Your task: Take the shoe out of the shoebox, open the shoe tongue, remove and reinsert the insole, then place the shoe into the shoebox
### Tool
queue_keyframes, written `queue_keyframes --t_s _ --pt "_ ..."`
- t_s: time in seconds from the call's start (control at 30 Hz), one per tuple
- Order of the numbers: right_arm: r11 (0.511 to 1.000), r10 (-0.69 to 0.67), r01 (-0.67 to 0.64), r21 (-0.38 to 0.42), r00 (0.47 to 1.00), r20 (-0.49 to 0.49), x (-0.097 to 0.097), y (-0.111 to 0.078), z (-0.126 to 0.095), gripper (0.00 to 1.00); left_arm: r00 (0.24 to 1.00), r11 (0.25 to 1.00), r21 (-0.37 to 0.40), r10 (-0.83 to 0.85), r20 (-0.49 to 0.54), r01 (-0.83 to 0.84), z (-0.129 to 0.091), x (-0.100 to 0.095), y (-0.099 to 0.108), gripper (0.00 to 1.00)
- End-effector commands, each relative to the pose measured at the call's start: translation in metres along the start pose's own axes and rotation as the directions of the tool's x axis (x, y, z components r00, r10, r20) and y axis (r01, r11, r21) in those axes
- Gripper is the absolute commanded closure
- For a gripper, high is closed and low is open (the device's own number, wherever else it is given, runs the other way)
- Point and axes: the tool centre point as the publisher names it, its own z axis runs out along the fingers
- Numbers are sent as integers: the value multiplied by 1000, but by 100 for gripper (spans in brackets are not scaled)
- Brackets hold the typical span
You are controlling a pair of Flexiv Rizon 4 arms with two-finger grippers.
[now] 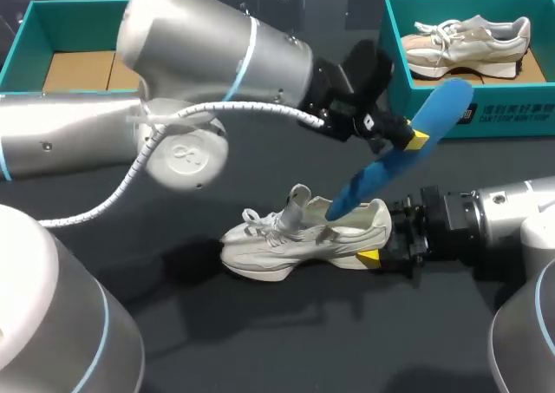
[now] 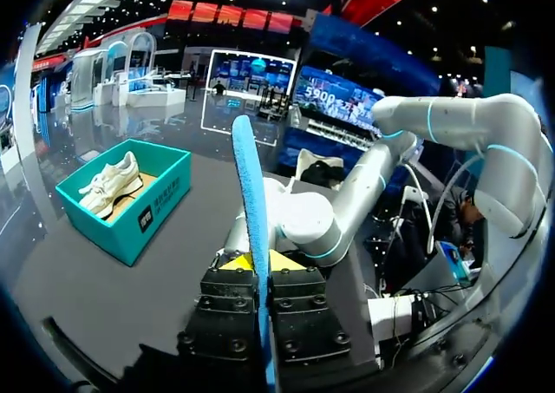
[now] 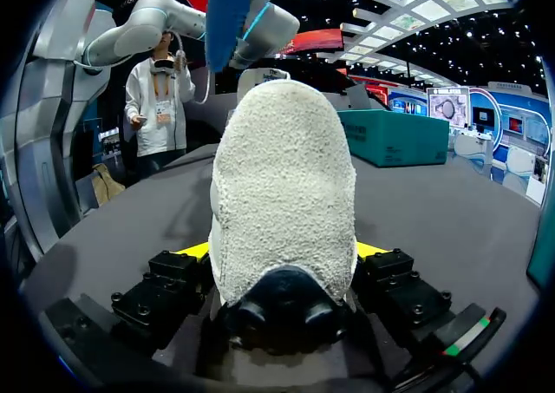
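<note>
A white sneaker (image 1: 299, 237) stands upright on the dark table, toe toward my left. My right gripper (image 1: 381, 239) is shut on its heel; in the right wrist view the fuzzy heel (image 3: 282, 176) fills the space between the yellow-tipped fingers (image 3: 368, 251) of that gripper (image 3: 282, 254). My left gripper (image 1: 411, 140) hangs above the shoe, shut on a blue insole (image 1: 390, 154). The insole slants down, and its lower end hangs in the air above the shoe. In the left wrist view the insole (image 2: 250, 185) stands edge-on, out from the shut left gripper (image 2: 253, 263).
A teal shoebox (image 1: 473, 115) at the back right holds a second pale sneaker (image 1: 468, 42); the same teal shoebox (image 2: 139, 219) shows in the left wrist view. Another teal box (image 1: 30, 29) with a cardboard floor sits at the back left. My big left arm (image 1: 217, 55) spans the middle.
</note>
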Motion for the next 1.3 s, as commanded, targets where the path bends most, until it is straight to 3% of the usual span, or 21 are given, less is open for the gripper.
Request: queue_keyframes --t_s 0.03,0.37,0.43,0.57,0.67,1.03,1.1,1.3 --pt "1000 0 0 3 1000 1 1 0 1 100 995 999 42 -2 -103 7 -42 -5 9 100" --pt "1000 0 0 3 1000 1 1 0 1 100 995 999 42 -2 -103 7 -42 -5 9 100" --pt "1000 0 0 3 1000 1 1 0 1 100 997 996 80 36 -65 -31 -49 8 6 100" --pt "1000 0 0 3 1000 1 1 0 1 100 998 985 175 19 -61 -8 -77 23 4 100" --pt "1000 0 0 3 1000 1 1 0 1 100 994 975 219 2 -108 22 -116 37 -3 100" --pt "1000 0 0 3 1000 1 1 0 1 100 994 975 219 2 -108 22 -116 37 -3 100" --pt "1000 0 0 3 1000 1 1 0 1 100 988 961 272 -6 -154 49 -121 44 -1 100" --pt "1000 0 0 3 1000 1 1 0 1 100 986 928 363 -21 -167 81 -134 55 16 100"
